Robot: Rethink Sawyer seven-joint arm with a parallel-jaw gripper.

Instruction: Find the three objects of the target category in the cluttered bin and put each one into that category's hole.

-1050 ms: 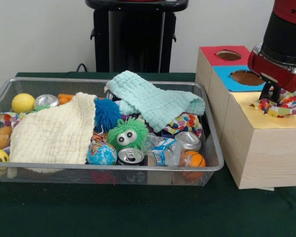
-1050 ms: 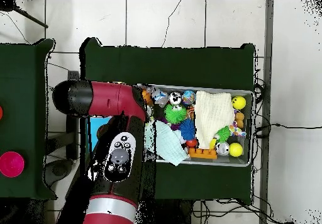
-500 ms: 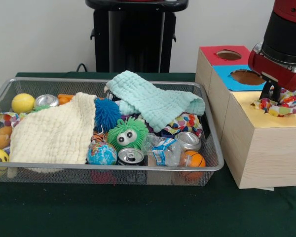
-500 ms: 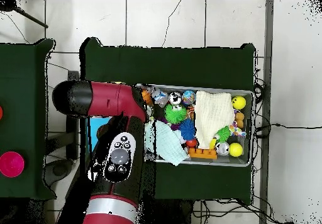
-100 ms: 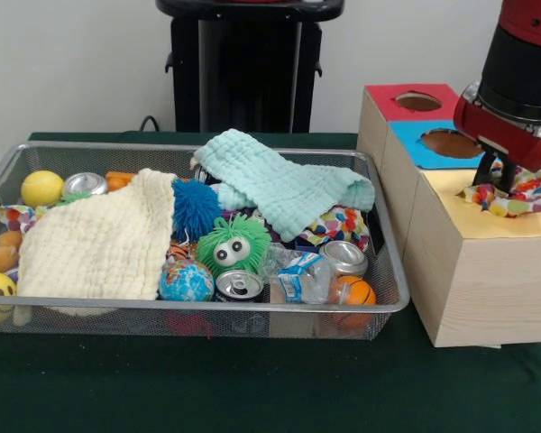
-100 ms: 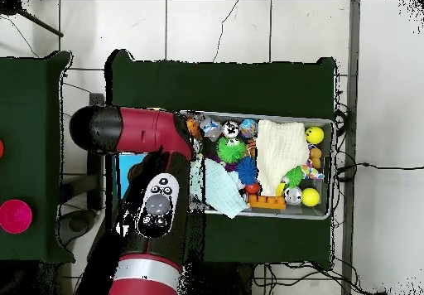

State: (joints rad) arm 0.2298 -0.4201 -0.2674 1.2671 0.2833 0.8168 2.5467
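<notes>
Front view, hand [image 5: 503,183] pinching multicoloured cloth [image 5: 520,192] over yellow box top [image 5: 469,216], cloth at about the same height as before (bin [image 5: 379,298] contents unchanged)

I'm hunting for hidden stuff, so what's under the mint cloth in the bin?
Under the mint cloth, a spotted cloth pokes out at its near edge, beside a can. Anything further beneath is covered, so I cannot tell.

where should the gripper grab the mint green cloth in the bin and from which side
Grip the mint green cloth on its raised folded ridge near the middle, coming straight down from above. It lies draped over the other clutter with its bunched folds standing highest, and the wire bin walls block a sideways approach.
</notes>
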